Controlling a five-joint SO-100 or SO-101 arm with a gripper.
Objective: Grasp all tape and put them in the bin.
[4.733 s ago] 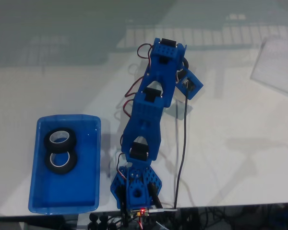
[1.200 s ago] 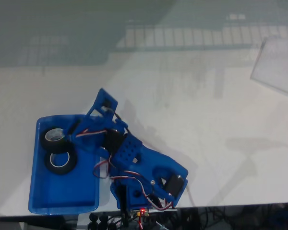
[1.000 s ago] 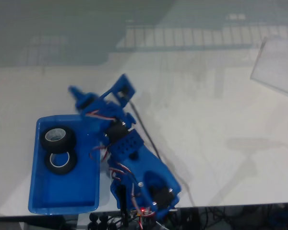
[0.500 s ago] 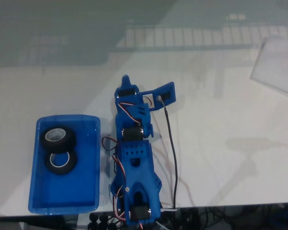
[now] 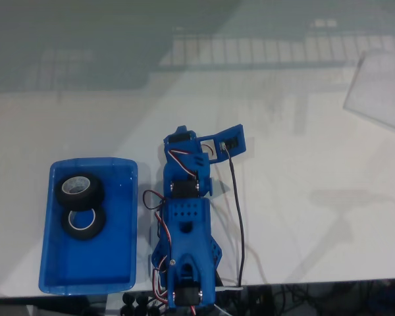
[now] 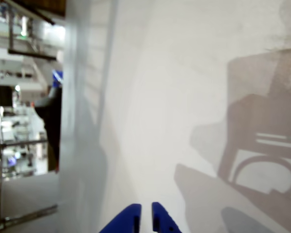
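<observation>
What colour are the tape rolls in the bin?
Black, with pale whitish cores; the fixed view shows the tape rolls best.

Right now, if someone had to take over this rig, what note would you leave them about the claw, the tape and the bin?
Claw: in the wrist view the two blue tips sit nearly together with nothing between them, over bare white table. The arm is folded back near its base, beside the bin.
Tape: three black rolls lie in the blue bin, a stack of two above the other in the fixed view, touching.
Done: three rolls binned.
Left: I see no more tape on the table; confirm the count before stopping.
</observation>
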